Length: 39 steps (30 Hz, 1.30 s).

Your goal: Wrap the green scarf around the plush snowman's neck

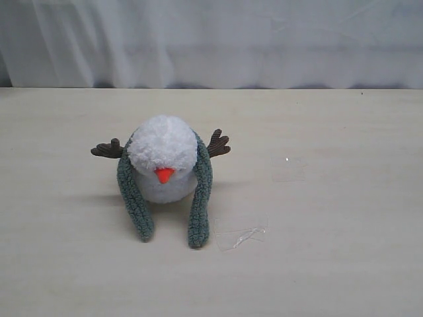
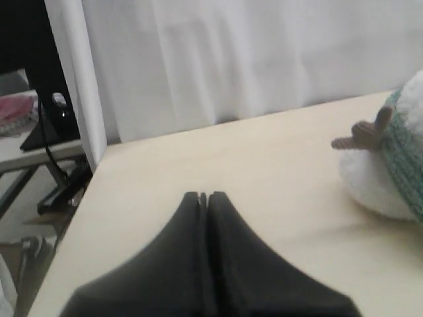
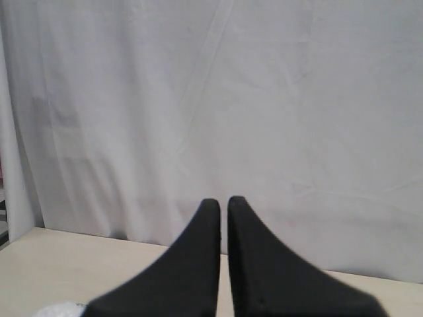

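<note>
Green scarf [image 1: 200,191] drapes over plush snowman [image 1: 163,142]; left gripper [image 2: 203,196], right gripper [image 3: 223,201] closed, empty.

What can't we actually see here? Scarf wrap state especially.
Fuzzy grey-green knit scarf: stretch behind the neck, exterior view, hidden by the fluffy white plush snowman.
Left wrist view: snowman cut by frame edge.
Right wrist view: only a white sliver of it.
Clear scrap, exterior view: too faint to identify.

The green scarf [image 1: 201,191] drapes behind the white plush snowman [image 1: 163,165], both ends hanging forward.
</note>
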Each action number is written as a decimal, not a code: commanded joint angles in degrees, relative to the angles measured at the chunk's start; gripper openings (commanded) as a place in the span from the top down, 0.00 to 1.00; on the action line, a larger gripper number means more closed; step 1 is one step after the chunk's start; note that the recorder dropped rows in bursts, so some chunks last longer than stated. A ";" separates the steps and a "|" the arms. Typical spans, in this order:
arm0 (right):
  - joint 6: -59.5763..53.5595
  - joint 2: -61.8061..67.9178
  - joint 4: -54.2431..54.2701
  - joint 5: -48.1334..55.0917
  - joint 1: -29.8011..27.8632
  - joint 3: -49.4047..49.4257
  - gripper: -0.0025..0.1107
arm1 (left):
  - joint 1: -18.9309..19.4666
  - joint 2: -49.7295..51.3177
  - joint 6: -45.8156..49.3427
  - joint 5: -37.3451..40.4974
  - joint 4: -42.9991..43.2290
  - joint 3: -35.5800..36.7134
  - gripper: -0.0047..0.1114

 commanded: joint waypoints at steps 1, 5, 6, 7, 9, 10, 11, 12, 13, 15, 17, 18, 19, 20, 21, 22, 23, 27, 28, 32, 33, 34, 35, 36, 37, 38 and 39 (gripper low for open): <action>0.35 -0.24 -0.02 -0.32 0.05 0.17 0.94 | -0.35 -0.16 -1.48 5.55 -0.33 0.16 0.96; 0.35 -0.24 -0.02 -0.32 0.05 0.17 0.94 | -0.35 -0.16 -2.54 5.55 -0.33 0.16 0.96; 0.35 -0.24 -0.02 -0.32 0.05 0.17 0.94 | -0.35 -0.16 -2.54 5.55 -0.33 0.16 0.96; 0.35 -0.24 -0.02 -0.32 0.05 0.17 0.94 | -0.35 -0.16 -2.54 5.55 -0.33 0.16 0.96; 0.35 -0.24 -0.02 -0.32 0.05 0.17 0.94 | -0.35 -0.16 -2.54 5.55 -0.44 0.16 0.96; 0.35 -0.24 -0.02 -0.32 0.05 0.17 0.94 | -0.35 -0.16 -2.54 5.55 -0.44 0.16 0.96; 0.35 -0.24 -0.02 -0.32 0.05 0.17 0.94 | -0.35 -0.16 -2.54 5.55 -0.44 0.16 0.96; 0.35 -0.24 -0.02 -0.32 0.05 0.17 0.94 | -0.35 -0.16 -2.54 5.55 -0.77 0.16 0.96; 0.35 -0.24 -0.02 -0.32 0.05 0.17 0.94 | -0.35 -0.16 -2.44 5.55 -1.51 0.16 0.96; 0.35 -0.24 -0.02 -0.32 0.05 0.17 0.94 | -0.35 -0.16 -2.44 5.55 -1.78 0.16 0.96; 0.35 -0.24 -0.02 -0.32 0.05 0.17 0.94 | -0.35 -0.16 -2.44 5.44 -1.76 0.16 0.96; 0.35 -0.24 -0.02 -0.32 0.05 0.17 0.94 | -0.35 -0.16 -2.28 5.44 -1.76 0.16 0.96; 0.35 -0.24 -0.02 -0.32 0.05 0.17 0.94 | -0.35 -0.16 -2.28 5.44 -1.76 0.16 0.96; 0.35 -0.24 -0.02 -0.32 0.05 0.17 0.94 | -0.35 -0.16 -2.28 5.44 -1.76 0.16 0.96; 0.35 -0.24 -0.02 -0.32 0.05 0.17 0.94 | -0.35 -0.16 -2.28 5.44 -1.76 0.16 0.96; 0.35 -0.24 -0.02 -0.32 0.05 0.17 0.94 | -0.35 -0.16 -2.28 5.44 -1.76 0.16 0.96; 0.35 -0.24 -0.02 -0.32 0.05 0.17 0.94 | -0.35 -0.16 -2.28 5.44 -1.76 0.16 0.96; 0.35 -0.24 -0.02 -0.32 0.05 0.17 0.94 | -0.35 -0.16 -2.30 5.28 -1.44 0.16 0.96; 0.35 -0.24 -0.02 -0.32 0.05 0.17 0.94 | -0.35 -0.16 -2.30 5.28 -1.44 0.16 0.96; 0.35 -0.24 -0.02 -0.32 0.05 0.17 0.94 | -0.35 -0.16 -2.30 5.28 -1.44 0.16 0.96; 0.35 -0.24 -0.02 -0.32 0.05 0.17 0.94 | -0.35 -0.16 -2.30 5.28 -1.44 0.16 0.96; 0.35 -0.24 -0.02 -0.32 0.05 0.17 0.94 | -0.35 -0.16 -2.30 5.28 -1.44 0.16 0.96; 0.35 -0.24 -0.02 -0.32 0.05 0.17 0.94 | -0.35 -0.16 -2.30 5.28 -1.44 0.16 0.96; 0.35 -0.24 -0.02 -0.32 0.05 0.17 0.94 | -0.35 -0.16 -2.30 5.28 -1.44 0.16 0.96; 0.35 -0.24 -0.02 -0.32 0.05 0.17 0.94 | -0.35 -0.16 -2.30 5.28 -1.44 0.16 0.96; 0.35 -0.24 -0.02 -0.32 0.05 0.17 0.94 | -0.35 -0.16 -2.30 5.28 -1.44 0.16 0.96; 0.35 -0.24 -0.02 -0.32 0.05 0.17 0.94 | -0.35 -0.16 -2.30 5.28 -1.44 0.16 0.96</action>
